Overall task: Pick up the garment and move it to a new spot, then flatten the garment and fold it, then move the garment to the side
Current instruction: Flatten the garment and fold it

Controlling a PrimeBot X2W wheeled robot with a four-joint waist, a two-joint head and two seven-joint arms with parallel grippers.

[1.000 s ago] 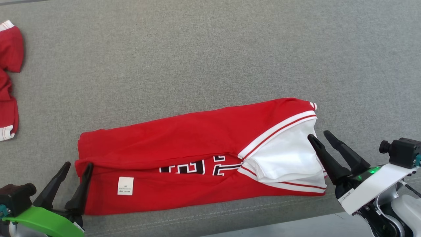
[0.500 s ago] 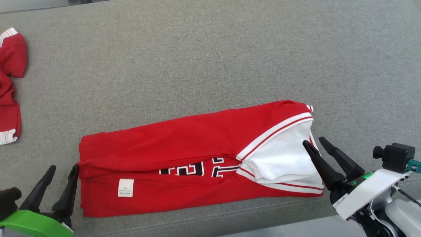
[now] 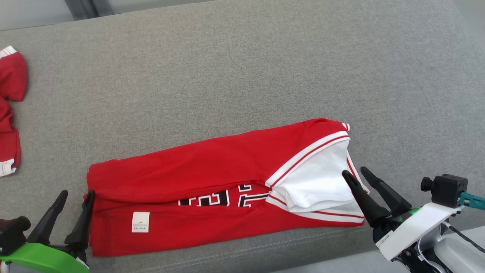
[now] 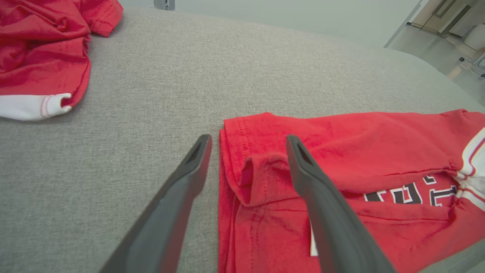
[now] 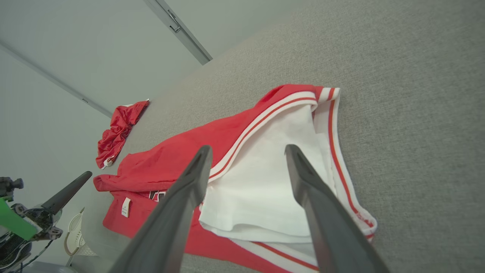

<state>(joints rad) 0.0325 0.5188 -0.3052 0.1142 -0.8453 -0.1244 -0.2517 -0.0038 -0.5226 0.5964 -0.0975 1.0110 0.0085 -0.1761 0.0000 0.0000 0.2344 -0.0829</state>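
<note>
At ends of folded red garment (image 3: 197, 170), wide-spread and empty: left fingers (image 3: 84, 216) astride hem (image 3: 91, 182); right fingers (image 3: 360, 199) over white part (image 3: 318, 182)

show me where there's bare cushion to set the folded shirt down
Widest bare stretch: grey cushion beyond the folded garment, running from the crumpled red garment at far left to the right end. Crowded along the near edge, where the open left gripper and right gripper flank the folded garment.
</note>
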